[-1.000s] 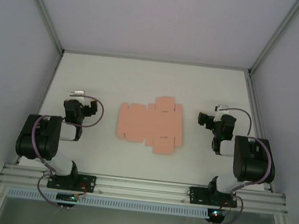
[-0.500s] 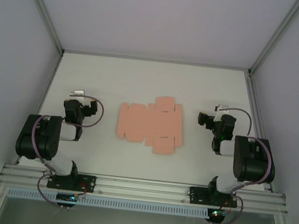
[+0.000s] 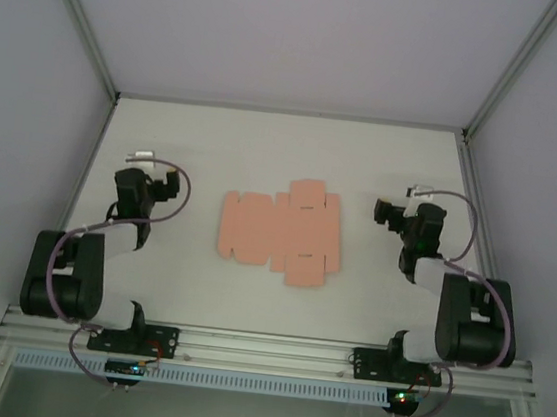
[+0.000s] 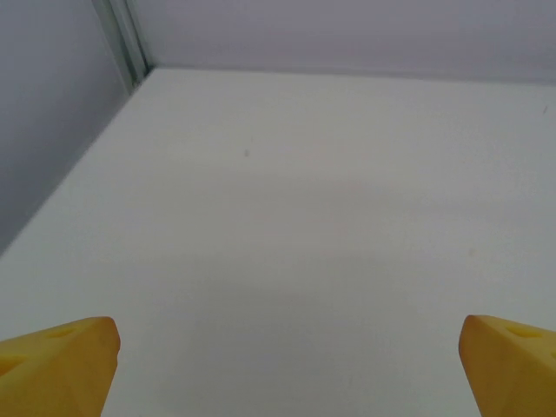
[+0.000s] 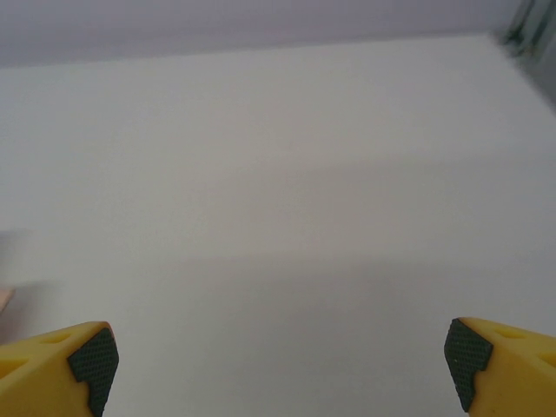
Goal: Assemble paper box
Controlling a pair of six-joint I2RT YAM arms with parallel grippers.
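The paper box [image 3: 281, 231] is being presented as a flat, unfolded sheet of pink card, lying in the middle of the table [image 3: 265, 147] with its flaps and tabs spread toward the far and near edges. It is being left untouched by both arms. This placement is judged to be a starting layout: the sheet is being kept between the two arms so that either side can be reached, and no panel is being raised or creased yet.

The left gripper [image 4: 285, 360] is being held with its jaws spread wide, the yellow fingertips being seen at the two lower corners of the left wrist view with nothing but bare table between them. The right gripper [image 5: 282, 360] is being held the same way, wide apart and holding nothing.

Both arms are being kept folded, with elbows drawn back near their bases and forearms reaching toward the far side of the table. Each gripper is being carried beside the sheet and well apart from it, one to either side, and both are being aimed past it at the far wall rather than down onto the card.
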